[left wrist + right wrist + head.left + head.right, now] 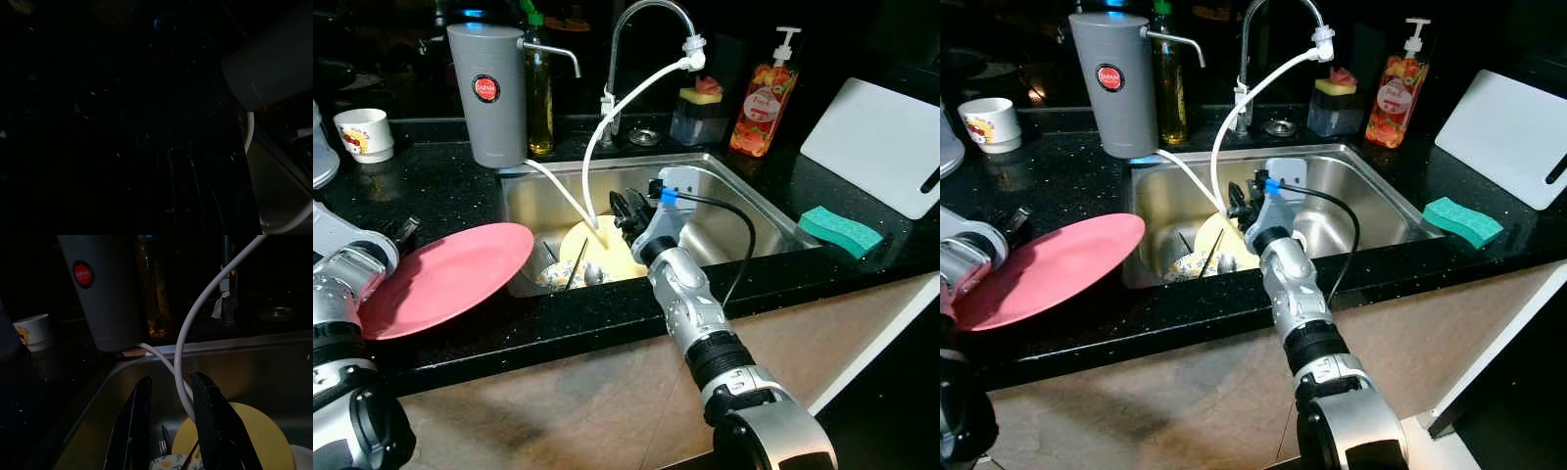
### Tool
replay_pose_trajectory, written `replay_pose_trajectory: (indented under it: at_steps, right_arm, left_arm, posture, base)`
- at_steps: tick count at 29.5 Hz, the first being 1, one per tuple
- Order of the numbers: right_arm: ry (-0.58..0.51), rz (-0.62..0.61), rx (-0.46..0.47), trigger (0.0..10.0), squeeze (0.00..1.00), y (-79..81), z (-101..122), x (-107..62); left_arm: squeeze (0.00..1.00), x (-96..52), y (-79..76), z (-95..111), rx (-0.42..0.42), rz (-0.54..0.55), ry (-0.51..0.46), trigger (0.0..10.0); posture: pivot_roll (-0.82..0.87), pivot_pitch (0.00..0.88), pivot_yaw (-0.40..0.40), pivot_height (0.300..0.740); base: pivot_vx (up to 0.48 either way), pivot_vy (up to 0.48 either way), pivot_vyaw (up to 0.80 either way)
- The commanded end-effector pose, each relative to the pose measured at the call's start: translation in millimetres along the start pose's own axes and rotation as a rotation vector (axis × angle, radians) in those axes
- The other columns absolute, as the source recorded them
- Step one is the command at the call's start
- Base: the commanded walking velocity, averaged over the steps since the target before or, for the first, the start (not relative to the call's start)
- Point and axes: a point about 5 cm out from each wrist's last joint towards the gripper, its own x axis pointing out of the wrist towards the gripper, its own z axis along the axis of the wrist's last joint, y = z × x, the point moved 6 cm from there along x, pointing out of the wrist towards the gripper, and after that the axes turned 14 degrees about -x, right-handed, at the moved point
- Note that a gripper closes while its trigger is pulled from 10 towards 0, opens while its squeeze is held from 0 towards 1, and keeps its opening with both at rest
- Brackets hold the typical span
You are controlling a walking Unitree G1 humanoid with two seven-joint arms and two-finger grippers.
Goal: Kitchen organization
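The left gripper (396, 238) clamps a pink plate (445, 274) over the counter (431, 186) beside the sink (744, 211), while the right gripper (628, 211), fingers apart and empty, hangs over the yellow plate (607, 257); closing there risks snagging the white hose (188, 333) between its fingers.

Dim, sharp head views; near-black left wrist view.

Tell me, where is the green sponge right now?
The green sponge lies on the black counter to the right of the sink, just in front of the white cutting board leaning at the back.
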Motion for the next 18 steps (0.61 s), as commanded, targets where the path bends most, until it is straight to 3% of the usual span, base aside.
replay_pose_trajectory:
  at_steps: [1,2,5,6,8,9,10,11,15,18]
  right_arm:
    - [0.001,0.026,0.058,10.0,0.0,4.4,4.5,3.2]
    - [0.001,0.026,0.058,10.0,0.0,4.4,4.5,3.2]
    - [0.13,0.164,0.229,10.0,0.0,25.2,-8.1,4.3]
    - [0.13,0.164,0.229,10.0,0.0,25.2,-8.1,4.3]
    - [0.241,0.348,0.329,10.0,0.0,52.4,-15.8,-3.3]
    - [0.289,0.447,0.364,10.0,0.09,67.0,-17.2,-10.2]
    - [0.317,0.521,0.383,10.0,1.0,78.8,-16.8,-16.5]
    - [0.317,0.521,0.383,10.0,1.0,78.8,-16.8,-16.5]
    - [0.348,0.624,0.581,10.0,1.0,106.0,-2.1,-25.3]
    - [0.369,0.637,0.664,10.0,1.0,109.7,4.7,-24.8]
  left_arm:
    - [0.0,1.0,5.8,-9.5,0.023,0.023,0.009,0.0]
    - [0.0,1.0,5.8,-9.5,0.023,0.023,0.009,0.0]
    - [0.0,1.5,2.5,-8.2,0.1,0.017,-0.016,0.0]
    - [0.0,1.5,2.5,-8.2,0.1,0.017,-0.016,0.0]
    - [0.0,1.6,0.3,-9.8,0.127,0.009,-0.017,0.0]
    - [0.0,1.5,-0.5,-10.4,0.144,0.007,-0.02,0.0]
    - [0.0,1.4,-1.0,-10.9,0.157,0.007,-0.022,0.0]
    - [0.0,1.4,-1.0,-10.9,0.157,0.007,-0.022,0.0]
    - [0.0,2.1,-4.6,-13.1,0.191,-0.003,-0.026,0.0]
    - [0.0,2.8,-5.5,-13.6,0.207,-0.006,-0.028,0.0]
  posture:
    - [0.05,0.058,-0.049,0.74]
    - [0.05,0.058,-0.049,0.74]
    - [0.05,0.058,-0.048,0.74]
    - [0.05,0.058,-0.048,0.74]
    - [0.05,0.057,-0.047,0.74]
    - [0.05,0.057,-0.047,0.74]
    - [0.05,0.057,-0.047,0.74]
    - [0.05,0.057,-0.047,0.74]
    - [0.04,0.054,-0.047,0.74]
    - [0.04,0.051,-0.048,0.74]
  base:
    - [0.0,0.0,0.0]
    - [0.0,0.0,0.0]
    - [0.0,0.0,0.0]
    - [0.0,0.0,0.0]
    - [0.0,0.0,0.0]
    - [0.0,0.0,0.0]
    - [0.0,0.0,0.0]
    - [0.0,0.0,0.0]
    - [0.0,0.0,0.0]
    - [0.0,0.0,0.0]
